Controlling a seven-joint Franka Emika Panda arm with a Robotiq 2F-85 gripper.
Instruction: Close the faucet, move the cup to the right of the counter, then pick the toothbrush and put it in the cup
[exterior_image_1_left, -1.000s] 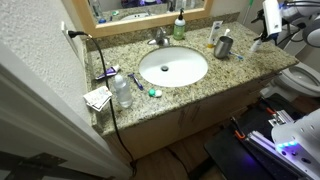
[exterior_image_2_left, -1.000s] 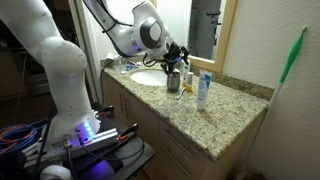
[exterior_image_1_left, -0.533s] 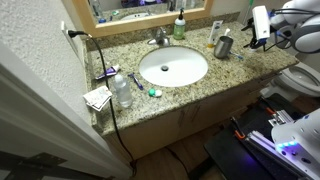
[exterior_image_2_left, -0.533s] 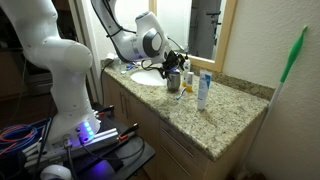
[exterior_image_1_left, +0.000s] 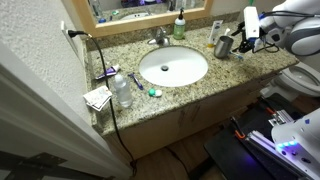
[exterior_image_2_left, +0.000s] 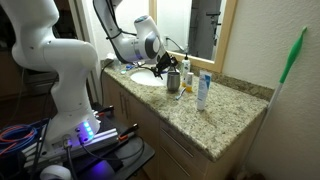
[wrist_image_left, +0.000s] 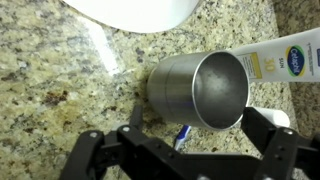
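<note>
While your hand (wrist_image_left: 187, 142) hangs spread wide at the lower edge, cup (wrist_image_left: 200, 88) stands centre on speckled worktop (wrist_image_left: 50, 70) | white tube (wrist_image_left: 285, 60) upper right, beside cup

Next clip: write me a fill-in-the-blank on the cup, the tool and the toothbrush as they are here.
Seen from the wrist, the cup is ____ inside. The tool has its jaws ____. The bit of toothbrush showing by the cup is coloured ____. Missing words: empty; open; blue.
</note>
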